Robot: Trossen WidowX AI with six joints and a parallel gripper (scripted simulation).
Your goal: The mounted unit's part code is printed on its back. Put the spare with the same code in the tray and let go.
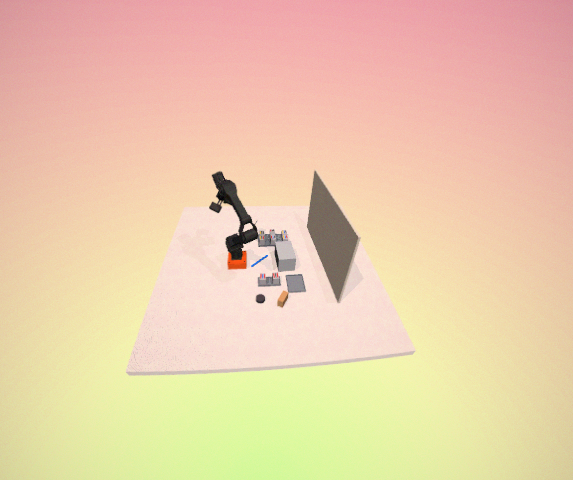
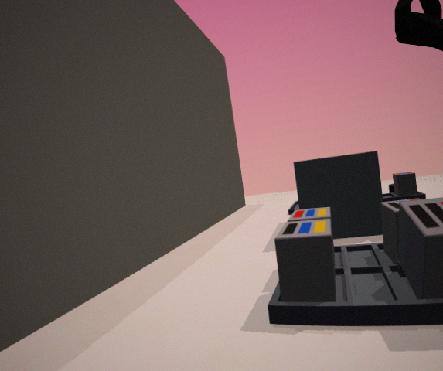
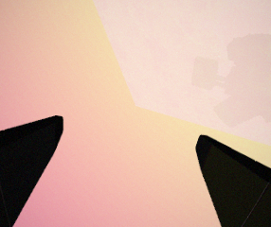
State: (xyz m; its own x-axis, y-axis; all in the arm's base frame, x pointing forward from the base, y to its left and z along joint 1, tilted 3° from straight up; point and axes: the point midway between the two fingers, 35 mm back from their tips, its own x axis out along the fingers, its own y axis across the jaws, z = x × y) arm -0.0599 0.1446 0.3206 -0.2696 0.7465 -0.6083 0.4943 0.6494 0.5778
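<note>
– Spares: where do they sit?

– Small grey box-shaped spares with coloured stripes on top stand in two groups on the pale table (image 1: pixel 193 330): at least four in two rows behind the light grey block of the mounted unit (image 1: pixel 285 255), and a pair (image 1: pixel 268 279) just beside the flat grey tray (image 1: pixel 295 283). None is in the tray.

– Which one matches?

– I cannot tell. The exterior view shows one spare striped red, blue, yellow (image 2: pixel 310 212), one black, blue, yellow (image 2: pixel 305 227) and one black, black, red (image 2: pixel 437 213), but no code shows on the unit's dark face (image 2: pixel 337 193).

– And the black parallel-jaw gripper (image 3: pixel 130 129)?

– High and well apart from all of them (image 1: pixel 215 206). Its fingers are spread wide with nothing between them.

– How would a spare handle?

– Probably stiff, light and smooth-sided, not fragile. I would come from above and pinch two opposite flat walls below the striped top. The neighbours stand close in the dark slotted rack (image 2: pixel 357 311), so a finger could knock one, and smooth walls may slip under a weak squeeze.
</note>
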